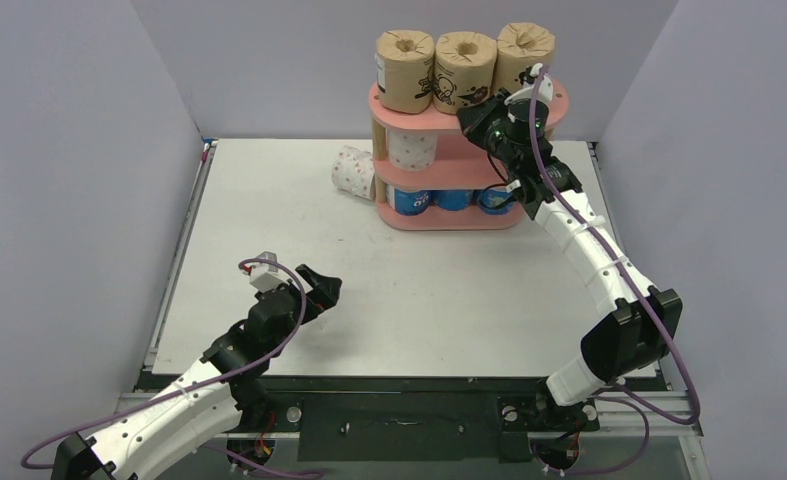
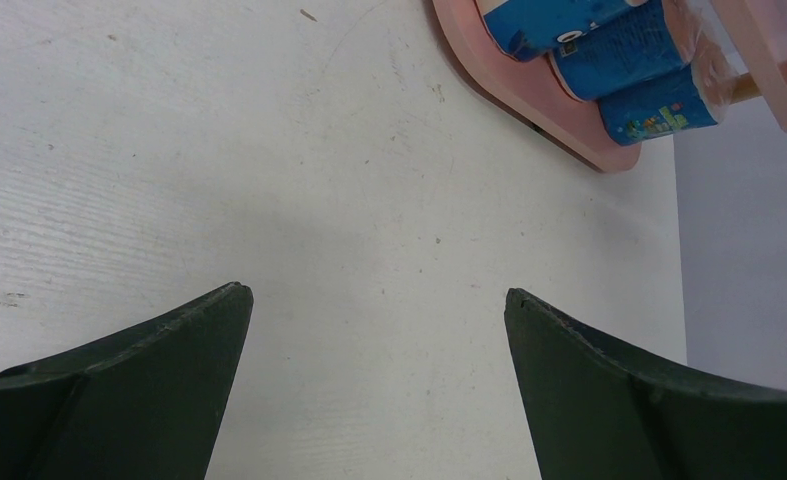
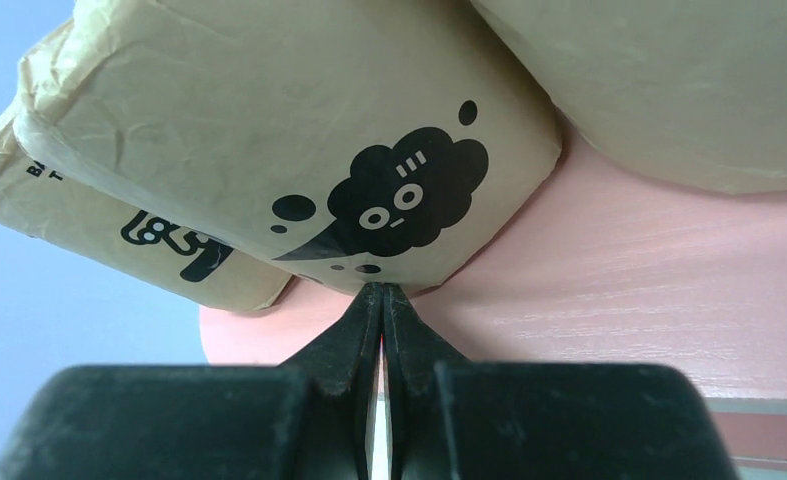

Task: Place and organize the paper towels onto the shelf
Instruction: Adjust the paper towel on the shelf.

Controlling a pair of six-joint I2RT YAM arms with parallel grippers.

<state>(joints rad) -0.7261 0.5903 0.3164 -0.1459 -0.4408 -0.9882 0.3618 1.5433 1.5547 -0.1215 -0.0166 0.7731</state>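
Observation:
The pink shelf (image 1: 559, 100) stands at the back of the table. Three brown paper towels (image 1: 464, 70) with black prints stand upright on its top board. In the right wrist view my right gripper (image 3: 382, 291) is shut and empty, its tips against the bottom edge of the middle brown roll (image 3: 299, 150) on the pink board (image 3: 649, 290). One white pink-dotted roll (image 1: 412, 148) sits on the middle tier; another (image 1: 352, 170) lies on the table left of the shelf. Three blue rolls (image 1: 439, 199) (image 2: 619, 55) fill the bottom tier. My left gripper (image 1: 319, 290) (image 2: 377, 293) hovers open over the bare table.
Grey walls close in the white table (image 1: 269, 230) on the left, back and right. The right arm (image 1: 589, 250) arches from its base up to the shelf's top right. The shelf's bottom board (image 2: 529, 105) shows at the top of the left wrist view.

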